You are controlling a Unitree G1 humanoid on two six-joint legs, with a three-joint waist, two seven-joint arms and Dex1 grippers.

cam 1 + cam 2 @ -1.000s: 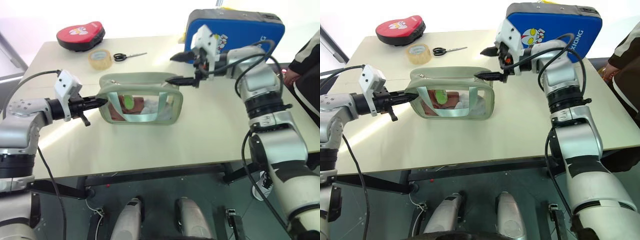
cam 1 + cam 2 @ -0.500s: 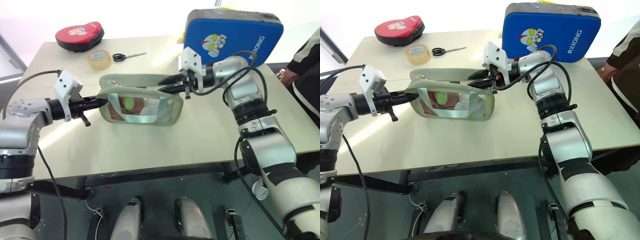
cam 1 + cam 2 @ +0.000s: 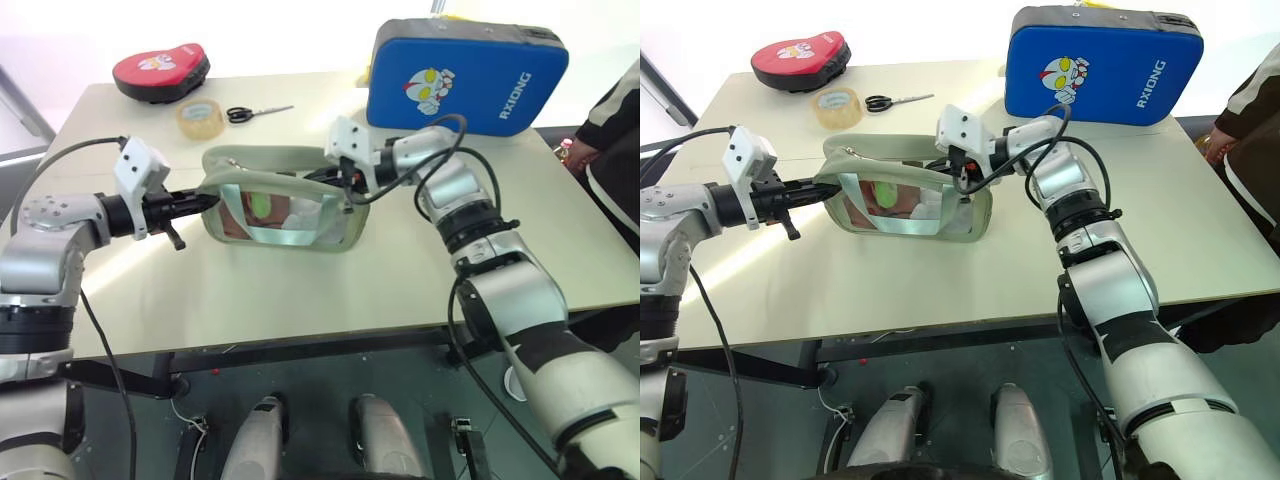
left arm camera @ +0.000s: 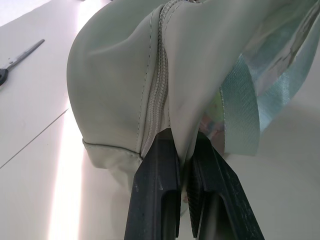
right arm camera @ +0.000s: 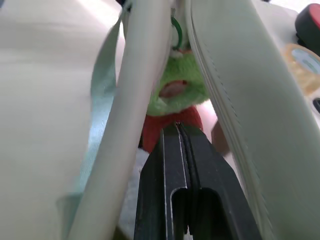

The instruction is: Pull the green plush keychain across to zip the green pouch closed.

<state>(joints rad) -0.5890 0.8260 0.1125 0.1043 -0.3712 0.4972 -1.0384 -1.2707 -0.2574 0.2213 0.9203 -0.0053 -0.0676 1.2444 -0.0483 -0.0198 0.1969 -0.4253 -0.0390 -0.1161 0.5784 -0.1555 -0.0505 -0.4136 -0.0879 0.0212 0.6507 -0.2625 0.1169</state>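
At frame centre, our left hand [image 4: 184,172] pinches the green pouch [image 3: 285,205] end, our closed, empty right hand [image 5: 181,131] inside its opening beside the green plush keychain [image 5: 177,90].

We see the green pouch [image 3: 283,198] standing near the middle of the table [image 3: 400,270], with the green plush keychain [image 3: 258,204] inside it. The left gripper [image 3: 205,203] meets the pouch's left end; the right gripper [image 3: 318,180] reaches into its top from the right. Behind lie a tape roll [image 3: 199,117] and scissors [image 3: 250,112], a padded mitt [image 3: 160,70] at the far left corner, and a pad [image 3: 466,73] upright at far right.
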